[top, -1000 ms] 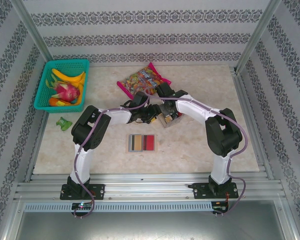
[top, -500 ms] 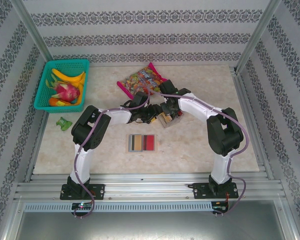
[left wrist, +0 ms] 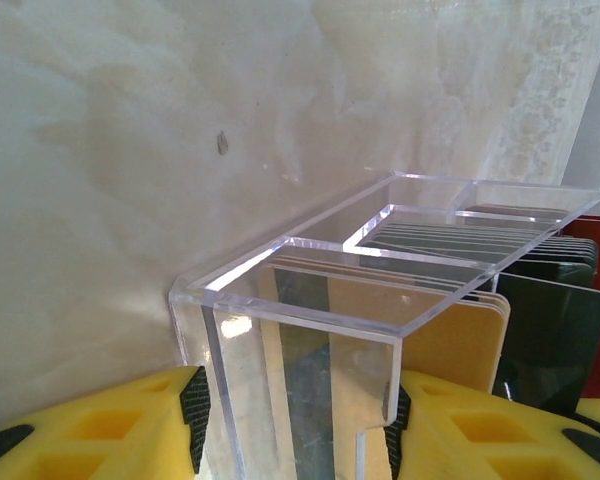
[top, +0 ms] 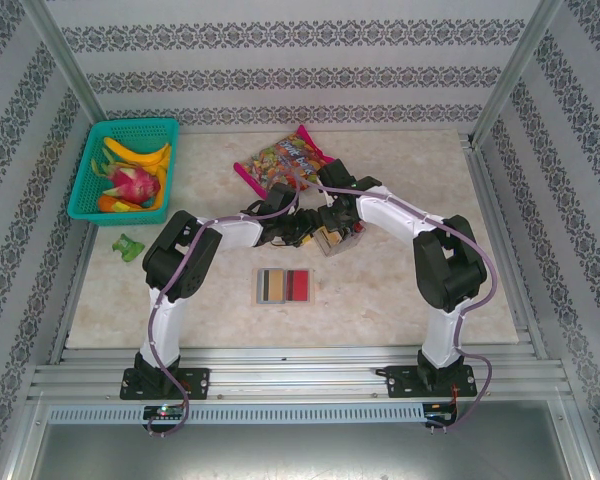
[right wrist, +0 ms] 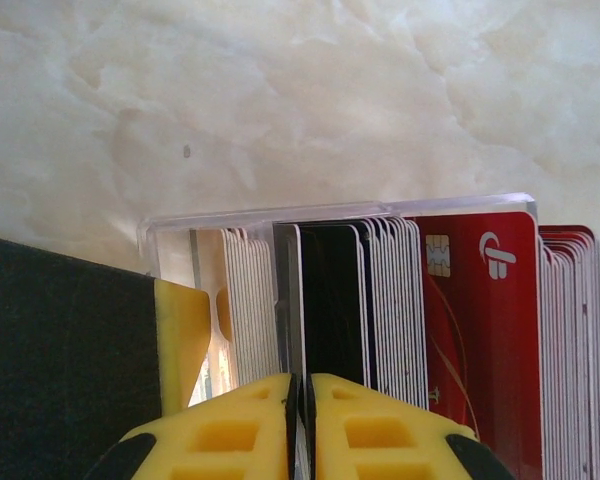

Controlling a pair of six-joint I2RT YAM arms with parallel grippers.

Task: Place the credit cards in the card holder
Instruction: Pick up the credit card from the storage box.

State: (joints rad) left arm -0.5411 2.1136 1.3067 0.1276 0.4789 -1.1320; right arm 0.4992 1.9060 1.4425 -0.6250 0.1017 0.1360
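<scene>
A clear plastic rack (left wrist: 310, 300) stands upright, packed with credit cards on edge. My left gripper (left wrist: 295, 425) is shut on the rack, a pad against each side wall. Among the cards are a red card (right wrist: 480, 320), a black card (right wrist: 332, 300) and several white-edged ones (right wrist: 250, 310). My right gripper (right wrist: 302, 400) is shut on the edge of a thin grey card (right wrist: 290, 290) beside the black one. Both grippers meet at the rack (top: 330, 238) at mid table. The tan card holder (top: 284, 286) lies open and flat nearer the bases, showing dark and red panels.
A colourful candy bag (top: 285, 160) lies just behind the grippers, with a pink strip (top: 248, 180) beside it. A green basket (top: 90, 200) of fruit sits at the far left. A small green object (top: 130, 247) lies near the left arm.
The right arm's wrist has shifted slightly over the rack. The left arm, the rack and the card holder stay where they were.
</scene>
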